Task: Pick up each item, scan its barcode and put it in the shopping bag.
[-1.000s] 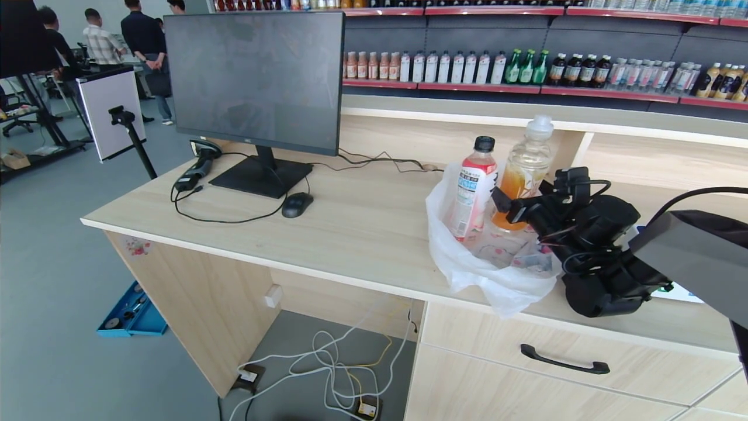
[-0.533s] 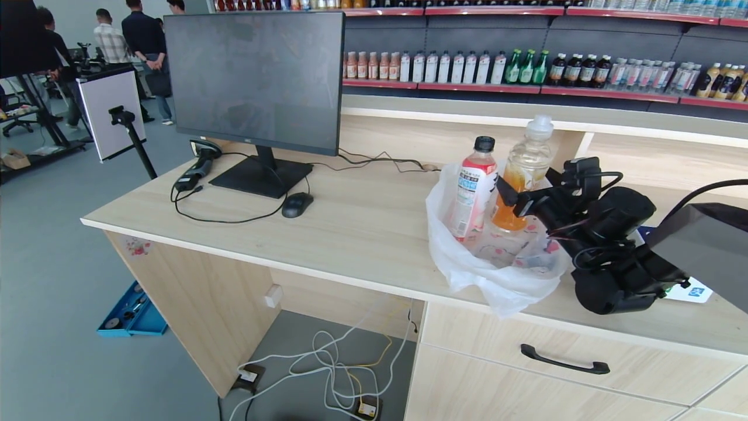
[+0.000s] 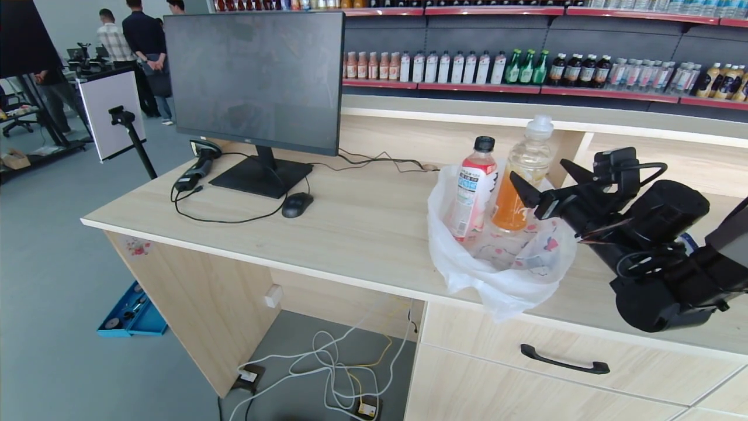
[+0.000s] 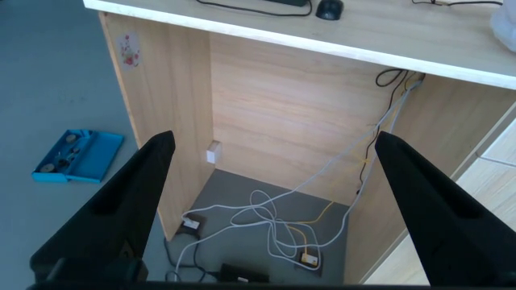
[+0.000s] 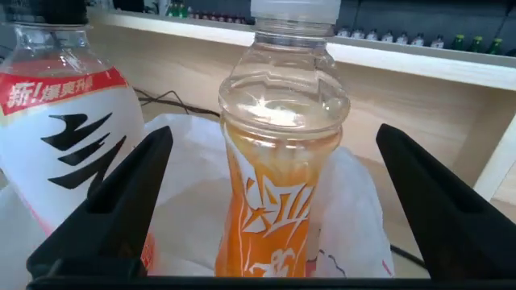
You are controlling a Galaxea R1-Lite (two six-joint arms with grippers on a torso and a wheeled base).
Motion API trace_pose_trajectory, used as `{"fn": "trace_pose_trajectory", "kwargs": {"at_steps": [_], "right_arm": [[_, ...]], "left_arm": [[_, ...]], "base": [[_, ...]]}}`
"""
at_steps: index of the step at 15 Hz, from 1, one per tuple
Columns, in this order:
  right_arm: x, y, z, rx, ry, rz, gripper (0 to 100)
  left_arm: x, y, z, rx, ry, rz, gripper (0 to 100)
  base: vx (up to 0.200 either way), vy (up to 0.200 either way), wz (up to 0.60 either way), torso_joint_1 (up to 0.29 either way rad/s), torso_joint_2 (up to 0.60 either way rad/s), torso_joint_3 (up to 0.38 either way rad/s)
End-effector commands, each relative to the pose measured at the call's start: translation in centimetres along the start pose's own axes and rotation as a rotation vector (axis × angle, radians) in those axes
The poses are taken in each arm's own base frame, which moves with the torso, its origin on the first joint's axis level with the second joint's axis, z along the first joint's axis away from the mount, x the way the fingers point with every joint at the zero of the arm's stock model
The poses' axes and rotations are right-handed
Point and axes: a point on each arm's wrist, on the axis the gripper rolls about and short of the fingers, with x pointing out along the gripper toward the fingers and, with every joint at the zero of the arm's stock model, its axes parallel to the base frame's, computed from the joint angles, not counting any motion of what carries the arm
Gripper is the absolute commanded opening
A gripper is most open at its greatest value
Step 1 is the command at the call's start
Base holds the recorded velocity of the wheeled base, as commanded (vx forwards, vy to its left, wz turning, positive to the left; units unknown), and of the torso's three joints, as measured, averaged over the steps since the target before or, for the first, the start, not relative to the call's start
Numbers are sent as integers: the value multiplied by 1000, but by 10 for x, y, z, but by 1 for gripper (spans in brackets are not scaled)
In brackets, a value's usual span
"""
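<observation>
Right gripper (image 3: 539,169): jaws spread wide and empty; it hovered just beside the orange-drink bottle (image 3: 520,175), on the side away from the monitor (image 3: 257,76); in the right wrist view the bottle stood between the fingers (image 5: 105,217), touching neither
Left gripper (image 4: 270,141): jaws apart, holding nothing – low beside the counter, facing the cables (image 4: 274,225) on the floor
Orange-drink bottle: upright in the shopping bag (image 3: 467,263); white cap on
Pink-labelled bottle (image 3: 470,193): upright in the same bag, just beside the orange one; black cap
Shopping bag: white plastic, mouth open, at the counter's (image 3: 362,228) front edge
Scanner (image 3: 198,166): beside the monitor, well apart from the bag
</observation>
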Motion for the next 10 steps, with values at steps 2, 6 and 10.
{"fn": "trace_pose_trajectory", "kwargs": {"at_steps": [2, 6, 10], "right_arm": [[-35, 17, 46, 1, -35, 37, 100], [-90, 67, 83, 57, -39, 200, 100], [-114, 67, 97, 70, -57, 211, 100]], "left_arm": [[0, 0, 0, 0, -1, 0, 100], [0, 0, 0, 0, 1, 0, 100], [0, 0, 0, 0, -1, 0, 100]], "base": [[0, 0, 0, 0, 0, 0], [0, 0, 0, 0, 0, 0], [0, 0, 0, 0, 0, 0]]}}
